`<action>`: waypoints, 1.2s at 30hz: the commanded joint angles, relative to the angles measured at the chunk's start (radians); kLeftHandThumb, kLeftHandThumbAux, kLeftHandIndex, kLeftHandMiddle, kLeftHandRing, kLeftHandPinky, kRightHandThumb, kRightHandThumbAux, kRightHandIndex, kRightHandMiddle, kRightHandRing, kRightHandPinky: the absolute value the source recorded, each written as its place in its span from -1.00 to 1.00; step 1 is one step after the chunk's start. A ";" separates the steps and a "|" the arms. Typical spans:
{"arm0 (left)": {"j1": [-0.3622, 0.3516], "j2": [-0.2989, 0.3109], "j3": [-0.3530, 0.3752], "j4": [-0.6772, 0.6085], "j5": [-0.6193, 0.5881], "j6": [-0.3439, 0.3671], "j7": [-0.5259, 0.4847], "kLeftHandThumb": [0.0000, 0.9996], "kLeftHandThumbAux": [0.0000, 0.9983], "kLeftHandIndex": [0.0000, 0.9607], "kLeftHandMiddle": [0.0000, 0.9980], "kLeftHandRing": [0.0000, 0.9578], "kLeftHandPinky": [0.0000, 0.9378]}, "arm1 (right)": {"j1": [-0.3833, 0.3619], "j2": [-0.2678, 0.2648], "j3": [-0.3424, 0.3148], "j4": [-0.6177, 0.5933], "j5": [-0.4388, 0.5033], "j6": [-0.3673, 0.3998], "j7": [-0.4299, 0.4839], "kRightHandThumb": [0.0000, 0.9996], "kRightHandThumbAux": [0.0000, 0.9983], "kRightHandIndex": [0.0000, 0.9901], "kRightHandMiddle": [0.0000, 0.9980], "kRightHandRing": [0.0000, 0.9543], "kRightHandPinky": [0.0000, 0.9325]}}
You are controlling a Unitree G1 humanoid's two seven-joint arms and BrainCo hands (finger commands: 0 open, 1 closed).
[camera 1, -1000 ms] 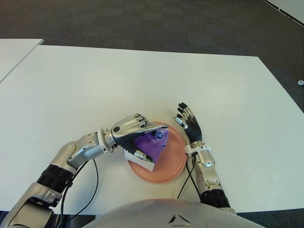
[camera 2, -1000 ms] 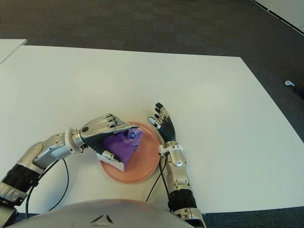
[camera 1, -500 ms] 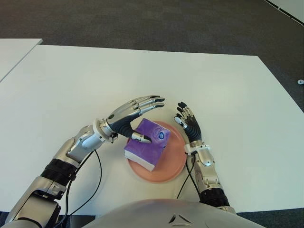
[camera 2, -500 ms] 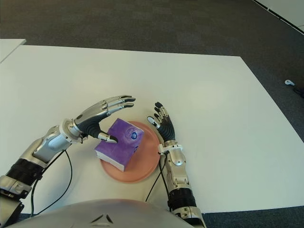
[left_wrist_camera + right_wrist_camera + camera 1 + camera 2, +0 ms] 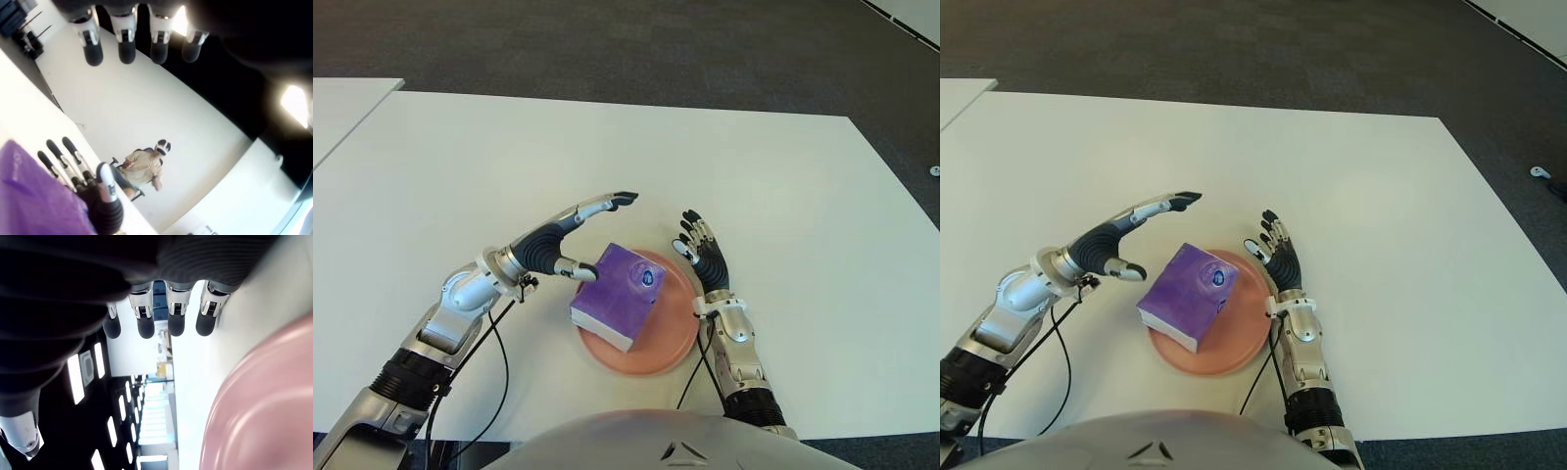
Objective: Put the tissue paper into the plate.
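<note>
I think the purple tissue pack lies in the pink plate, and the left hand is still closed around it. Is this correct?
Not quite. The tissue pack does lie in the pink plate, but the left hand is not closed around it: the left eye view shows its fingers spread, beside the pack on its left and holding nothing.

Purple tissue pack [image 5: 617,295] – pink plate [image 5: 671,343]

white counter [image 5: 509,157] | dark grey carpet floor [image 5: 607,49] beyond its far edge | second white counter [image 5: 342,103] at far left | seated person [image 5: 144,169] in left wrist view
</note>
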 commanded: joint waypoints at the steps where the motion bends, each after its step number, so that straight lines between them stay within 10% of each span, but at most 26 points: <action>1: -0.071 -0.083 0.026 0.096 -0.068 0.156 -0.042 -0.90 -0.26 -1.00 -1.00 -1.00 -1.00 | 0.077 0.011 0.015 0.050 -0.008 0.107 -0.008 -1.00 0.20 -1.00 -1.00 -1.00 -1.00; 7: 0.175 -0.003 0.143 -0.355 -0.384 0.308 -0.078 -0.89 -0.33 -1.00 -1.00 -1.00 -1.00 | 0.087 0.014 0.022 0.026 -0.007 0.124 -0.011 -1.00 0.19 -1.00 -1.00 -1.00 -1.00; 22: 0.090 -0.115 0.325 -0.151 -0.390 0.411 -0.059 -0.91 -0.51 -1.00 -1.00 -1.00 -1.00 | 0.095 0.012 0.032 0.010 -0.005 0.143 -0.008 -1.00 0.20 -1.00 -1.00 -1.00 -1.00; 36: 0.129 -0.308 0.287 0.024 -0.090 0.294 0.070 -1.00 -0.02 -1.00 -1.00 -1.00 -1.00 | 0.090 0.016 0.024 0.019 -0.001 0.143 -0.010 -1.00 0.22 -1.00 -1.00 -1.00 -1.00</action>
